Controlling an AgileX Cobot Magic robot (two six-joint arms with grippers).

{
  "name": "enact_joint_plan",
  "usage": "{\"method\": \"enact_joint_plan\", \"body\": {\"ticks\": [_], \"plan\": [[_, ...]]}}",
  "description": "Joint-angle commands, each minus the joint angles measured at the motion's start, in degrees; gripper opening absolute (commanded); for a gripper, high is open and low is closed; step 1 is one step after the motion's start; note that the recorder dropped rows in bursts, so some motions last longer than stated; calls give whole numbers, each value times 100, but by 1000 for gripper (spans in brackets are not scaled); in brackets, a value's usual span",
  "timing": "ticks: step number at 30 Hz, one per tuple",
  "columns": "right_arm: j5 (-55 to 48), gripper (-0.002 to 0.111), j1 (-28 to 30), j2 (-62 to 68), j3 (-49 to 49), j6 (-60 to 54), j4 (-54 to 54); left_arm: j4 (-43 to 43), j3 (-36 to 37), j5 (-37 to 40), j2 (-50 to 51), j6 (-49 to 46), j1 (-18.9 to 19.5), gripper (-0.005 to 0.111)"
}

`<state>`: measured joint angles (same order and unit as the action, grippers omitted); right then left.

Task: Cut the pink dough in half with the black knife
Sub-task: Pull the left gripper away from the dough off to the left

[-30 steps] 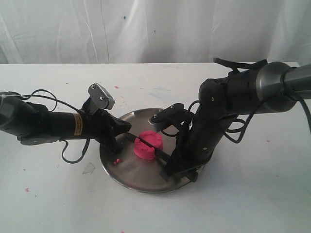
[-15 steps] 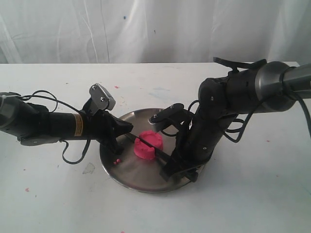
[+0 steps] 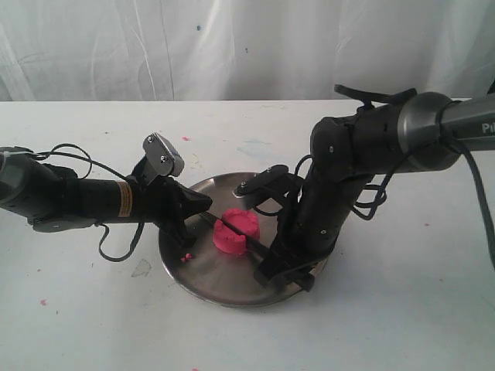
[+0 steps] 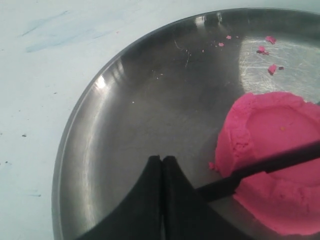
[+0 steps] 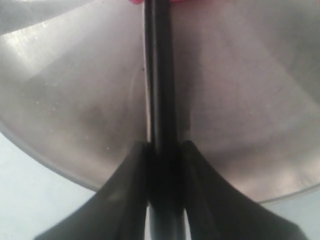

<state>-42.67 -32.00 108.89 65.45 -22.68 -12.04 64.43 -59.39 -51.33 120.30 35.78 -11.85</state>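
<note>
Starting at the left, the left gripper [image 4: 162,167] is seen with its two fingers pressed together on nothing, set low over the steel plate [image 3: 203,269] just beside the tip of the black knife [image 5: 159,75]. Whether that tip is touched cannot be told. If the blade is driven down or drawn along, its tip could be jammed against those fingers, or the plate could be pushed across the table.

At the plate's middle lies the pink dough [image 4: 272,125], not yet parted. The blade is sunk into it, seemingly nearer one side, so unequal pieces could be made.

On the right, the handle is clamped between the partly closed fingers of the right gripper [image 5: 164,150]. Under load the slim handle could be twisted in that grip, and the soft dough squashed rather than split.
</note>
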Motion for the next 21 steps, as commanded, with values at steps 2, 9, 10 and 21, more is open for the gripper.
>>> {"method": "enact_joint_plan", "body": {"ticks": [2,9,10,21], "plan": [[-390,0,6,57,8,-278,-165,163,64,168,37,-11,-22,0],[-483,0,6,212,21,-409,-167,163,64,168,37,-11,-22,0],[-473,0,6,212,21,-411,-167,163,64,168,37,-11,-22,0],[-181,0,6,212,21,-266,-156,163,64,168,37,-29,-22,0]]}}
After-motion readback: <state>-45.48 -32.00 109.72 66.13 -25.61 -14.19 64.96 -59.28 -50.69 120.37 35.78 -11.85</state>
